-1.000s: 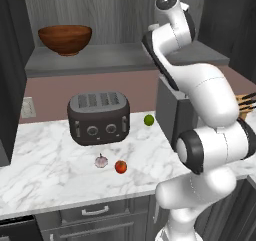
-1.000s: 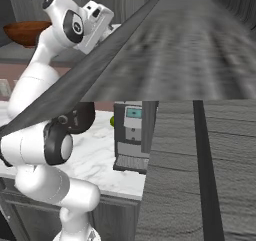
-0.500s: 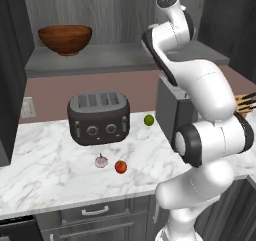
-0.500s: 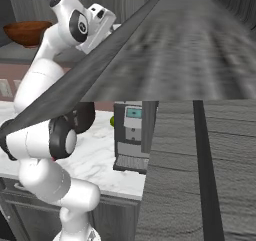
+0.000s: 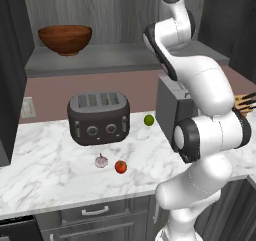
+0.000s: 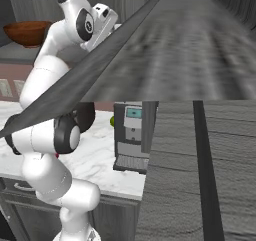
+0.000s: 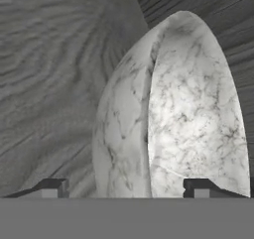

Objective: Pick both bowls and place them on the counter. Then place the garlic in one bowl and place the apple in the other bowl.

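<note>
My hand [image 7: 121, 188] is up high, jaws spread wide with one tip on each side of the white marbled bowl [image 7: 183, 114], its rim edge running right between them. No pad looks pressed onto it, so I call it open around the rim, not gripping yet. The bowl sits straight ahead of my hand, very close, against grey wood-grain panelling.

Further out, well to the side of my hand and lower, the brown wooden bowl [image 5: 65, 38] sits on the plain grey shelf [image 5: 125, 60], untouched.

Far below my hand on the desk [image 5: 45, 160]: the garlic [image 5: 101, 161] and the apple [image 5: 120, 167] lie just beside each other in front of the toaster [image 5: 99, 117]. A small green fruit [image 5: 149, 120] sits off past the toaster, not part of the job.

Progress, as I judge it: nothing finished. Neither bowl is on the desk, both fruits are loose. I'm at the very first step, about to close on the marbled bowl's rim. Left: bring this bowl down, fetch the wooden one, then garlic into the wooden bowl, apple into the marbled one.
</note>
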{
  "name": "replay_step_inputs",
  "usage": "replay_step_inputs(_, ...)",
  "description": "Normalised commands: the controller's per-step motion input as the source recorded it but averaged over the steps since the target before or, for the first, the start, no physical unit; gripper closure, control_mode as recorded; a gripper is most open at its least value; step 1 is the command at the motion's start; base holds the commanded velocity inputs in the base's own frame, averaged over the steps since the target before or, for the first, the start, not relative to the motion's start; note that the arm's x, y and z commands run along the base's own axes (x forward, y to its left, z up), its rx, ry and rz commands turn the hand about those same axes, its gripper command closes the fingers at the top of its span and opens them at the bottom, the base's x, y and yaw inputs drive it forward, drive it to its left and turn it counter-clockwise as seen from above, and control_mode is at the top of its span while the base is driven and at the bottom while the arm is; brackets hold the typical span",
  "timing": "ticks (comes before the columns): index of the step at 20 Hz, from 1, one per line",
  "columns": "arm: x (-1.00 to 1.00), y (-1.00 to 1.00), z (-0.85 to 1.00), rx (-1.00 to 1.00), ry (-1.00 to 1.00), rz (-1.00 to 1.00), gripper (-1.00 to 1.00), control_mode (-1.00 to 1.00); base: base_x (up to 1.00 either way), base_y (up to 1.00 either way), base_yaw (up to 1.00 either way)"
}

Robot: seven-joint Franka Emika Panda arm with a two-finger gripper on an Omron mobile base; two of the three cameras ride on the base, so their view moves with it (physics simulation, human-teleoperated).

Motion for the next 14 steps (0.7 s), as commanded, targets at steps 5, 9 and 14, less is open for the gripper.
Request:
replay_step_inputs(5, -0.10, 0.00, -0.17, -0.01, 0.01, 0.02, 1.00, -1.00, 0.00, 0.00, 0.00)
replay_step_inputs(9, -0.42, 0.14, -0.01, 0.00, -0.05, 0.00, 1.00, -1.00, 0.00, 0.00, 0.00)
replay_step_inputs(14, -0.66, 0.49, 0.00, 0.00, 0.00, 0.01, 1.00, -1.00, 0.00, 0.00, 0.00)
